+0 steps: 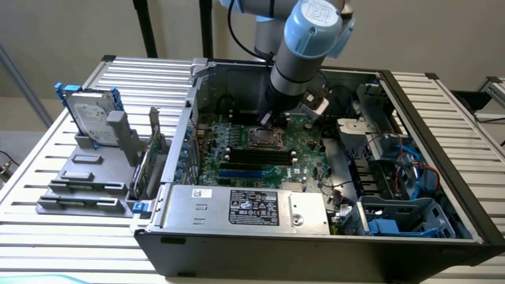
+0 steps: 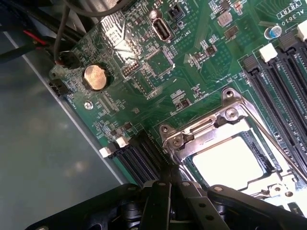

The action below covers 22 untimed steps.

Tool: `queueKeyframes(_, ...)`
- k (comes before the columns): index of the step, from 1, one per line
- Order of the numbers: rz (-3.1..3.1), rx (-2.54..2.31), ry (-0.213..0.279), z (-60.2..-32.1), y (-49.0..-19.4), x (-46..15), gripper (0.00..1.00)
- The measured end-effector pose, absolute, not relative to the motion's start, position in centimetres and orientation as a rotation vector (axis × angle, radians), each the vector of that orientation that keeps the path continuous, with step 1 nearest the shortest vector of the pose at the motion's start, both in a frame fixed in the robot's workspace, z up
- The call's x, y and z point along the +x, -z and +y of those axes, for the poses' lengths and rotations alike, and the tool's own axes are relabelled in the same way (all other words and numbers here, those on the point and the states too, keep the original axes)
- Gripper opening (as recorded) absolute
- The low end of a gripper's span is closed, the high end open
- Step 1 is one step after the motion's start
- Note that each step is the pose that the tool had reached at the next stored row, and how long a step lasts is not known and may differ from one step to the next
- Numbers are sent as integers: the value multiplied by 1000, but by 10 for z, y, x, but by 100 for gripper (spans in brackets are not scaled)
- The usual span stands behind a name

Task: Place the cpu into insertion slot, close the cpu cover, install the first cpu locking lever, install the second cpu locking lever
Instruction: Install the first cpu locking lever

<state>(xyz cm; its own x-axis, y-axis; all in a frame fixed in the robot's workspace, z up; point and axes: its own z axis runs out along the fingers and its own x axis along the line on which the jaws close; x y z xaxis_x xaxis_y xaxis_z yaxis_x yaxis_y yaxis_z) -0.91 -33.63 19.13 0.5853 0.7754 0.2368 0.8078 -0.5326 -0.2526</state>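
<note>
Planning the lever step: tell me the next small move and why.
Probably ease the shut gripper onto the locking lever beside the cpu cover: the cpu already lies under the cover, framed in its window, with the gripper close by.

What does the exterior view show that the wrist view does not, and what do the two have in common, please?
Exterior view: the robot arm reaching into the open computer case, the grey power supply, and a hard drive standing on a grey holder at the exterior view's left. Wrist view: a round coin battery and fine board components, close up. Both share the green circuit board, the insertion slot with the cpu cover down, and the black memory slots.
</note>
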Motion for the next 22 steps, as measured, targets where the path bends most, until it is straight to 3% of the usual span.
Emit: queueKeyframes(22,-1296,-2444,151,-341,-194,-23,11)
